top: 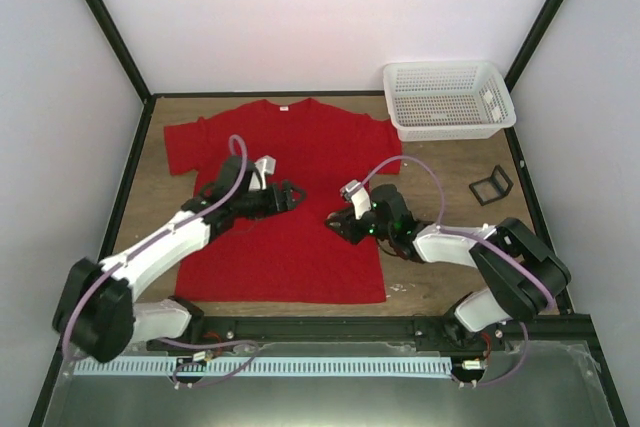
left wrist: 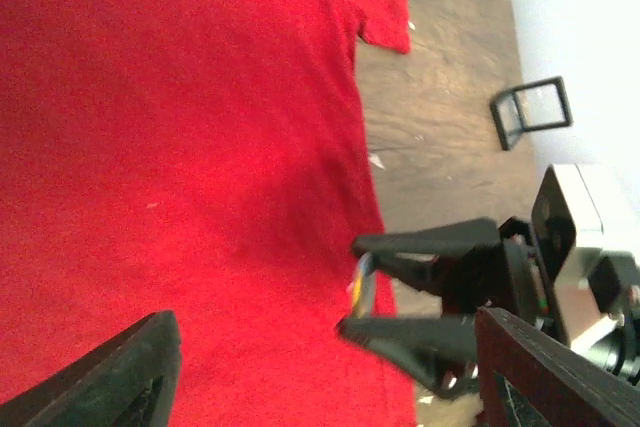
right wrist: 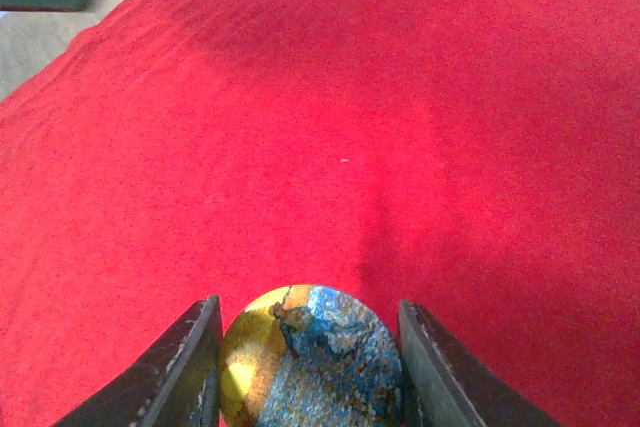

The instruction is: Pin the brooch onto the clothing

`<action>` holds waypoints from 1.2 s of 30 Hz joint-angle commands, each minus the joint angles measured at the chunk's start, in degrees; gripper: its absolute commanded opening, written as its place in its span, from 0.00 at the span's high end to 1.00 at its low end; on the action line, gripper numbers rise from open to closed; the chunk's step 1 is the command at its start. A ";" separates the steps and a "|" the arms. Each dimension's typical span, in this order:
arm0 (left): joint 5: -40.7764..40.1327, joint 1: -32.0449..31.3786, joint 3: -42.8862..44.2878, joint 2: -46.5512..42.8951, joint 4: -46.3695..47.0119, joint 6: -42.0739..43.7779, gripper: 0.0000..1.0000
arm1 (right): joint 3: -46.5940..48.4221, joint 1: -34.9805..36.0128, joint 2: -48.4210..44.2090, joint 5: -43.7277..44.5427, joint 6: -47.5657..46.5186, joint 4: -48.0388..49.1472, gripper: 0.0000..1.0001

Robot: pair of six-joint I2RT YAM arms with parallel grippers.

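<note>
The clothing (top: 290,147) is a bright red T-shirt lying flat on the table, neck to the far side. My right gripper (top: 336,223) hovers over its right half, shut on the brooch (right wrist: 310,357), a small round badge with a blue and yellow face. The left wrist view shows the brooch (left wrist: 362,282) edge-on between the right gripper's black fingers (left wrist: 420,247), just above the red cloth (left wrist: 180,147) near the shirt's side hem. My left gripper (top: 293,194) is over the shirt's middle, pointing at the right one. Its jaws stand open (left wrist: 320,347) with nothing between them.
A white mesh basket (top: 450,97) stands at the back right corner. A black wire-frame stand (top: 490,185) sits on the bare wood right of the shirt and also shows in the left wrist view (left wrist: 532,112). White walls close in the table on three sides.
</note>
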 commanded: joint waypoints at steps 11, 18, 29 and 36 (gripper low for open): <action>24.27 -2.85 13.21 25.06 0.25 9.54 0.41 | -1.24 3.08 -0.66 -0.06 -3.86 6.00 0.61; 24.31 -3.71 13.98 28.20 -0.29 10.82 0.52 | -1.39 3.11 -1.31 0.04 -4.05 6.13 0.61; 24.36 -4.62 15.74 31.30 -0.42 11.64 0.76 | -1.58 3.15 -1.36 0.14 -4.11 6.36 0.61; 24.31 -4.67 14.72 30.40 0.64 10.56 0.96 | -1.59 3.15 -1.37 0.17 -4.26 6.54 0.62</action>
